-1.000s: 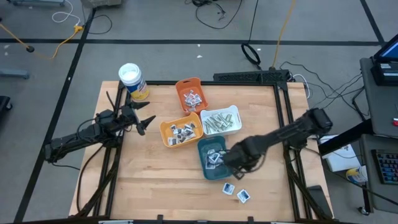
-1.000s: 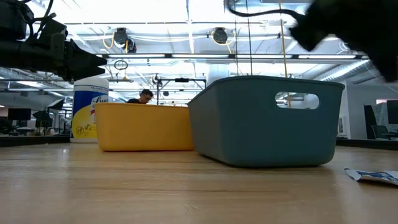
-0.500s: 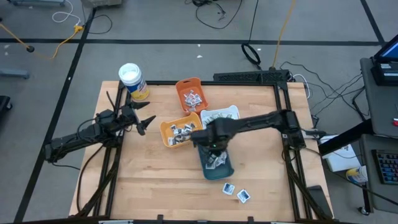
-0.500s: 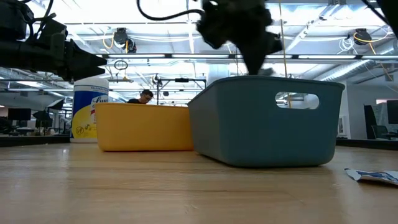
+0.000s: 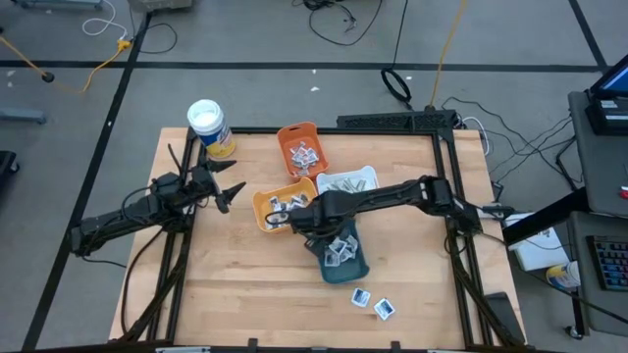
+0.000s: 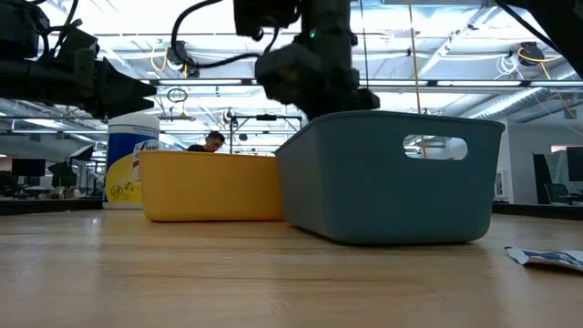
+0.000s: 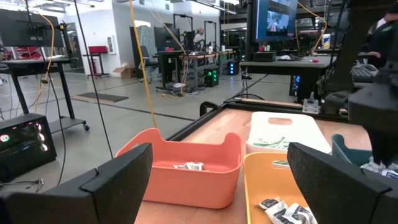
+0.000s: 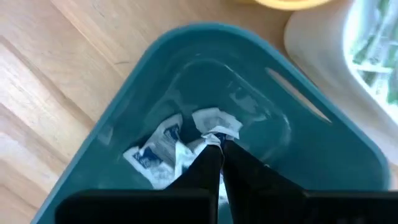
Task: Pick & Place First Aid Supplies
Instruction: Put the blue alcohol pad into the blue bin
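Right gripper (image 8: pixel 219 148) hangs over the teal tray (image 5: pixel 355 263), fingers pressed together, nothing visibly pinched. White sachets (image 8: pixel 163 146) with blue print lie inside the tray below it. Two more sachets (image 5: pixel 371 302) lie on the table (image 5: pixel 235 284) near the tray. Left gripper (image 5: pixel 228 192), fingers spread, waits beside the yellow-orange tray (image 5: pixel 263 204), holding nothing.
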Motion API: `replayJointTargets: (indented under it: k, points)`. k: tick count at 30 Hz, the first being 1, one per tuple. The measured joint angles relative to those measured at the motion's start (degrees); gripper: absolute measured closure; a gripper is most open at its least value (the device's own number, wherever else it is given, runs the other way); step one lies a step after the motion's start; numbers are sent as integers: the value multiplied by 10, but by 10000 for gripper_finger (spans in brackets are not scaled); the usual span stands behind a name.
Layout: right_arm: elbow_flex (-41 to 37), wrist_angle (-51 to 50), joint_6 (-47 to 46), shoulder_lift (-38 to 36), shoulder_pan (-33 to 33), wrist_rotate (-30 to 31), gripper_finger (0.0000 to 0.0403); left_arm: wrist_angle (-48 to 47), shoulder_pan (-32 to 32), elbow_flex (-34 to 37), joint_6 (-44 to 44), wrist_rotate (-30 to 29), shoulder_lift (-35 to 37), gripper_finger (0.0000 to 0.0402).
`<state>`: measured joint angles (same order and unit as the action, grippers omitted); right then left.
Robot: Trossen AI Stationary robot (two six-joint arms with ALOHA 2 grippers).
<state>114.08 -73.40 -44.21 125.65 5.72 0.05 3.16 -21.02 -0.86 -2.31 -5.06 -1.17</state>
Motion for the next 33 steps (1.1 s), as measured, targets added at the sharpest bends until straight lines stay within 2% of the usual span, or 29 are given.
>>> replayJointTargets:
  k: [6, 9, 12, 19, 23, 27, 33]
  points:
    - [-2, 22, 6, 8, 0, -1, 393, 0, 0, 0, 0, 0, 0, 23]
    - [-2, 27, 12, 8, 0, -1, 371, 0, 0, 0, 0, 0, 0, 23]
    - [-2, 26, 21, 9, 0, -2, 328, 0, 0, 0, 0, 0, 0, 23]
    - [-2, 18, 71, -12, 6, -1, 193, 0, 0, 0, 0, 0, 0, 23]
    - [-2, 12, 114, -28, 17, -1, 142, 0, 0, 0, 0, 0, 0, 23]
    - [-39, 11, 121, -70, 36, -1, 122, 0, 0, 0, 0, 0, 0, 23]
    - [-146, 29, 73, -146, 78, -1, 124, 0, 0, 0, 0, 0, 0, 23]
